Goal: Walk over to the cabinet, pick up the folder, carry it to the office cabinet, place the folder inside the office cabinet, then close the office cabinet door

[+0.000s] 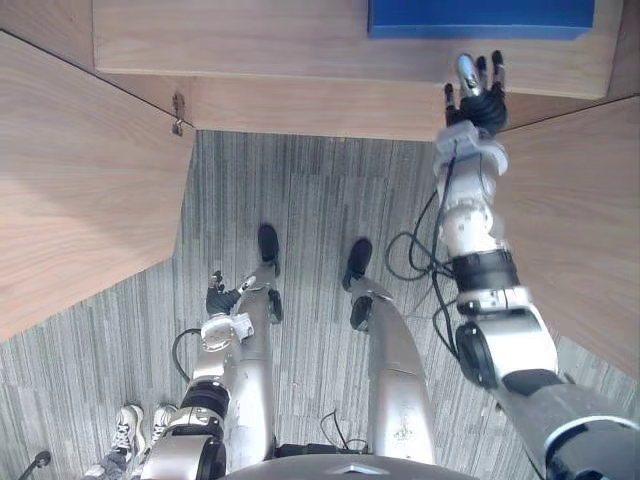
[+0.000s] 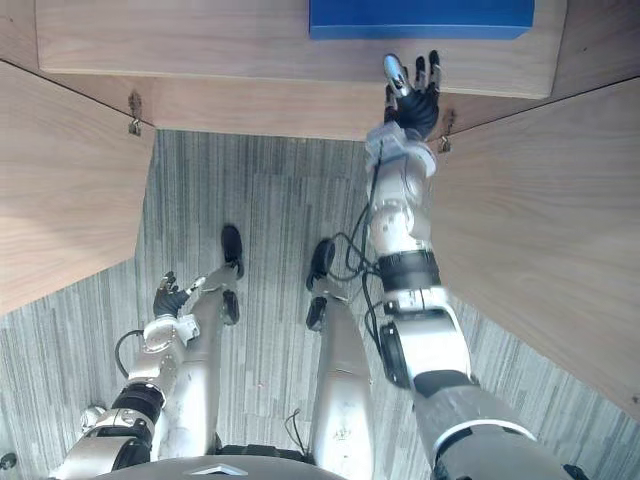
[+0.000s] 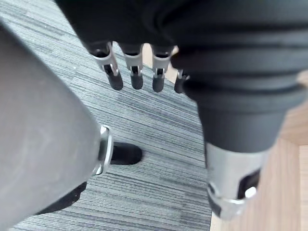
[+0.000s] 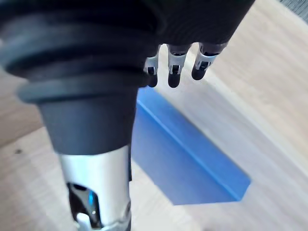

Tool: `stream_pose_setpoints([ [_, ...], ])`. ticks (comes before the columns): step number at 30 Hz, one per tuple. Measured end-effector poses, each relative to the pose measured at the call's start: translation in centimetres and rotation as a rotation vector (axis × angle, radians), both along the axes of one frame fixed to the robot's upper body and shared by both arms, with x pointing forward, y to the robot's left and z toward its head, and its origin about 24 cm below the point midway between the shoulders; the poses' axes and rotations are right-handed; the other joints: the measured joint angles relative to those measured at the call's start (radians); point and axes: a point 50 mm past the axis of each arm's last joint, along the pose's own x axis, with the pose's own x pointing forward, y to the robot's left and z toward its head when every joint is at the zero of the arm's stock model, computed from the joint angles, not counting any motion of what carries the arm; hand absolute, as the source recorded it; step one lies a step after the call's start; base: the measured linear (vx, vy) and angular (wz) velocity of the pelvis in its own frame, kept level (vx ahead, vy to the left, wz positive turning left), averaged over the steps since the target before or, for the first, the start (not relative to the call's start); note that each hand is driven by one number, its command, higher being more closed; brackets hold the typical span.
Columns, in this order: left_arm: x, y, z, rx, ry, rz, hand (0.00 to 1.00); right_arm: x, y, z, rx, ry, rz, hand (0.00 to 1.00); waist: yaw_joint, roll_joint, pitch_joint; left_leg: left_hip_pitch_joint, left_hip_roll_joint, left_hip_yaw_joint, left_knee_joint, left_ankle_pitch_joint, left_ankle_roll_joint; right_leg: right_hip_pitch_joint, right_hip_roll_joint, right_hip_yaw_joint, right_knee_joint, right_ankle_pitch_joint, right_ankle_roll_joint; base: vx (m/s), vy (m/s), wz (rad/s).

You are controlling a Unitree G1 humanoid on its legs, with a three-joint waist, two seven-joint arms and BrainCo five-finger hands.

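A blue folder (image 1: 480, 17) lies flat on the wooden shelf (image 1: 250, 45) of the cabinet ahead, at the far right; the right wrist view has the blue folder (image 4: 187, 159) close below the fingers. My right hand (image 1: 478, 95) is stretched out over the shelf's front edge, just short of the folder, open and holding nothing. My left hand (image 1: 222, 297) hangs low by my side over the carpet, fingers relaxed, as the left hand (image 3: 144, 53) in its wrist view confirms.
Two wooden cabinet doors stand swung open towards me, one on the left (image 1: 80, 180) and one on the right (image 1: 580, 220), leaving a narrow lane of grey carpet (image 1: 310, 210) between them. A person's pale shoes (image 1: 135, 425) show at the lower left.
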Motion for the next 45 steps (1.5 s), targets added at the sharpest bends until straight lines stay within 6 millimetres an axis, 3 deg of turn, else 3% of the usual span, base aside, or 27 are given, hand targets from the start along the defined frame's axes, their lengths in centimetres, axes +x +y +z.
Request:
stream_pose_setpoints([
  [5, 0.1, 0.1, 0.3, 0.001, -0.013, 0.005, 0.00, -2.2, -0.7, -3.4, 0.008, 0.011, -0.016, 0.00, -0.003, -0.001, 0.000, 0.000, 0.000, 0.009, 0.004, -0.008, 0.003, 0.000, 0.000, 0.009, -0.005, -0.002, 0.007, 0.02, -0.016, -0.04],
  [8, 0.3, 0.2, 0.9, 0.004, -0.040, 0.008, 0.00, -3.8, -0.4, -4.3, -0.066, -0.002, -0.042, 0.00, 0.000, -0.001, 0.001, 0.002, -0.001, 0.010, 0.005, -0.008, 0.000, 0.000, -0.001, 0.010, -0.005, -0.001, 0.008, 0.05, -0.022, 0.00],
  [12, 0.2, 0.5, 1.1, 0.043, -0.051, 0.001, 0.00, -5.6, 0.3, -3.4, -0.345, -0.055, -0.171, 0.00, -0.002, -0.014, 0.001, 0.009, -0.001, 0.018, 0.004, -0.011, 0.004, 0.003, -0.002, 0.016, -0.006, -0.001, 0.009, 0.05, -0.022, -0.03],
  [15, 0.0, 0.7, 1.0, 0.074, -0.045, -0.004, 0.00, -5.8, 0.5, -3.3, -0.551, -0.023, -0.303, 0.00, -0.003, -0.030, 0.000, 0.017, -0.001, 0.017, 0.004, -0.019, 0.003, 0.014, -0.001, 0.015, -0.011, -0.004, 0.013, 0.04, -0.021, -0.01],
  [20, -0.2, 1.3, 1.2, 0.114, -0.054, 0.008, 0.00, -5.5, 0.4, -2.8, -0.830, 0.037, -0.513, 0.00, 0.003, -0.044, 0.008, 0.014, -0.005, 0.017, -0.004, -0.025, 0.007, 0.016, -0.005, 0.014, -0.019, -0.004, 0.017, 0.05, -0.009, 0.02],
  [24, -0.3, 1.8, 1.2, 0.145, -0.047, 0.021, 0.00, -4.2, 1.5, -1.2, -0.993, 0.033, -0.609, 0.00, 0.004, -0.045, 0.008, 0.014, -0.007, 0.018, -0.003, -0.023, 0.005, 0.014, -0.007, 0.013, -0.020, -0.006, 0.019, 0.07, -0.015, 0.01],
  [25, -0.3, 1.9, 1.2, 0.147, -0.049, 0.022, 0.00, -3.5, 1.7, -0.6, -1.042, 0.034, -0.631, 1.00, 0.005, -0.045, 0.008, 0.012, -0.007, 0.018, -0.002, -0.024, 0.006, 0.012, -0.007, 0.013, -0.019, -0.007, 0.018, 0.07, -0.021, 0.01],
  [33, -0.3, 1.9, 1.2, 0.150, -0.049, 0.040, 0.00, 0.5, 2.1, 2.7, -1.232, 0.118, -0.762, 1.00, 0.013, -0.047, 0.010, -0.044, -0.006, 0.006, 0.028, -0.026, 0.012, -0.039, -0.012, 0.008, 0.013, -0.018, 0.013, 0.05, -0.018, 0.02],
  [39, -0.3, 2.1, 1.3, 0.152, -0.056, 0.050, 0.00, 1.9, 1.9, 4.7, -1.302, 0.134, -0.809, 1.00, 0.019, -0.047, 0.010, -0.065, -0.007, 0.004, 0.027, -0.029, 0.008, -0.064, -0.020, -0.001, 0.038, -0.029, 0.007, 0.02, -0.015, 0.05],
  [45, -0.3, 2.1, 1.3, 0.153, -0.060, 0.051, 0.00, 2.4, 1.3, 5.5, -1.342, 0.155, -0.833, 1.00, 0.021, -0.047, 0.010, -0.075, -0.007, 0.006, 0.029, -0.023, 0.010, -0.073, -0.023, -0.006, 0.040, -0.030, 0.007, 0.03, -0.017, 0.03],
])
